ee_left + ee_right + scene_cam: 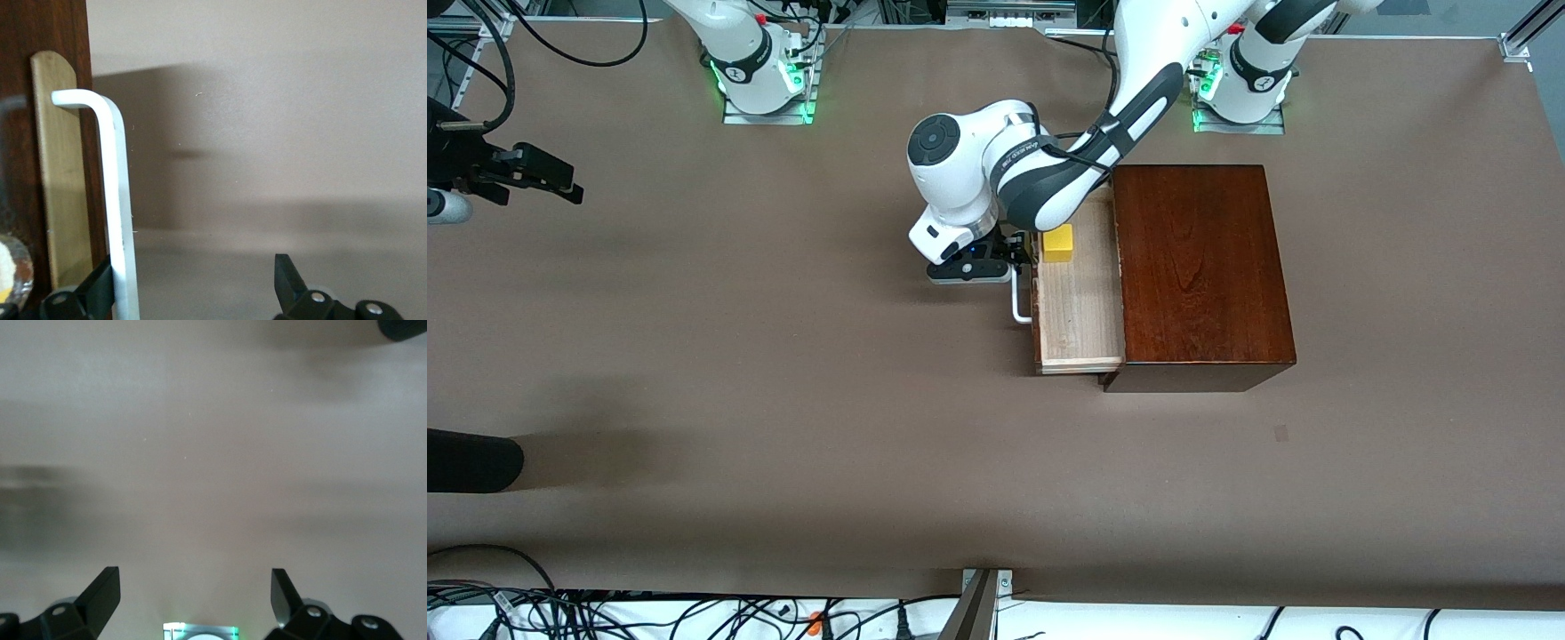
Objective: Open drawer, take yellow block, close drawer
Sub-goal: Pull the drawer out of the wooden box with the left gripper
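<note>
The drawer [1079, 302] stands pulled out of the dark wooden box [1199, 267] toward the right arm's end of the table [783, 400], and the yellow block [1058, 243] sits in its pale tray at the end farther from the front camera. The left gripper [193, 283] is at the white handle [120, 220], jaws open, with one finger [100, 287] touching the bar and the other well apart from it. The right gripper [193, 597] waits over bare table at its own end, jaws wide open and holding nothing.
</note>
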Controlling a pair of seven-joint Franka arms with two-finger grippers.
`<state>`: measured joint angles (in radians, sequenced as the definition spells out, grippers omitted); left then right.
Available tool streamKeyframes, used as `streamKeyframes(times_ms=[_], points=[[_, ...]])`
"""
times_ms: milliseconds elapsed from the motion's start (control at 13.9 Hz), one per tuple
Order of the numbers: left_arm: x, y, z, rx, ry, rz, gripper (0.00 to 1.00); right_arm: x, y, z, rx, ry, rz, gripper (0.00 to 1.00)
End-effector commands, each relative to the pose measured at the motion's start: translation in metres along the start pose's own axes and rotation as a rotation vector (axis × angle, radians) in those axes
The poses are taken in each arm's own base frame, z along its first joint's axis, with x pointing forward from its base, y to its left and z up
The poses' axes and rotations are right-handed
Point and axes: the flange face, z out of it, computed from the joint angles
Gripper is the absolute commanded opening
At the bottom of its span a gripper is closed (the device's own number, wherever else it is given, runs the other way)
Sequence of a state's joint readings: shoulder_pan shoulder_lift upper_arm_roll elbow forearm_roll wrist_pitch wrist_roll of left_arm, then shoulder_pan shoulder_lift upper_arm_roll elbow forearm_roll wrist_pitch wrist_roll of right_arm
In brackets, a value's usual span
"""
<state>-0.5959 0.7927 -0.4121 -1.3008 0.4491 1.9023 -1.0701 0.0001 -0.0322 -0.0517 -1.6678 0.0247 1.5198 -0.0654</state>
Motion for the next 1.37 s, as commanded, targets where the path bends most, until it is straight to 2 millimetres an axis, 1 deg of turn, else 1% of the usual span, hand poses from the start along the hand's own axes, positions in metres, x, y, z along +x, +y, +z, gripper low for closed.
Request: streamKeyframes(times_ms=[0, 144, 216, 361, 433, 577, 649, 721, 793, 937, 1009, 1154, 1298], points=[[0.001, 0.013, -0.007, -0.031, 0.006, 0.018, 1.0, -0.002, 0.0, 0.001, 0.0, -0.032, -0.005, 1.0], [0.001, 0.014, -0.007, -0.032, 0.007, 0.019, 1.0, -0.001, 0.0, 0.002, -0.001, -0.036, -0.006, 1.0], [0.0, 0.015, -0.008, -0.035, 0.009, 0.015, 1.0, 0.002, 0.0, 0.007, 0.001, -0.045, -0.006, 1.0], [-0.008, 0.023, -0.009, -0.034, 0.012, 0.026, 1.0, 0.011, 0.001, 0.022, -0.001, -0.074, -0.002, 1.0], [-0.008, 0.024, -0.014, -0.042, 0.019, 0.025, 1.0, 0.014, 0.001, 0.026, 0.0, -0.082, -0.004, 1.0], [-0.002, 0.025, -0.024, -0.069, 0.033, 0.017, 1.0, 0.014, 0.003, 0.027, 0.0, -0.082, -0.007, 1.0], [0.002, 0.02, -0.03, -0.069, 0.033, 0.011, 1.0, 0.015, 0.003, 0.028, 0.0, -0.084, -0.009, 1.0], [0.008, 0.012, -0.05, -0.088, 0.044, -0.002, 1.0, 0.018, 0.003, 0.032, 0.0, -0.091, -0.007, 1.0], [0.015, -0.001, -0.064, -0.1, 0.032, -0.027, 1.0, 0.018, 0.004, 0.032, -0.001, -0.088, -0.007, 1.0], [0.026, -0.036, -0.108, -0.117, -0.007, -0.035, 1.0, 0.017, 0.002, 0.033, -0.002, -0.095, 0.004, 1.0], [0.035, -0.063, -0.133, -0.132, -0.046, -0.033, 1.0, 0.018, 0.003, 0.033, -0.002, -0.096, 0.007, 1.0], [0.049, -0.129, -0.167, -0.152, -0.098, -0.025, 1.0, 0.018, 0.003, 0.033, -0.003, -0.096, 0.008, 1.0], [0.059, -0.195, -0.188, -0.169, -0.101, -0.039, 1.0, 0.018, 0.003, 0.033, -0.004, -0.095, 0.01, 1.0]])
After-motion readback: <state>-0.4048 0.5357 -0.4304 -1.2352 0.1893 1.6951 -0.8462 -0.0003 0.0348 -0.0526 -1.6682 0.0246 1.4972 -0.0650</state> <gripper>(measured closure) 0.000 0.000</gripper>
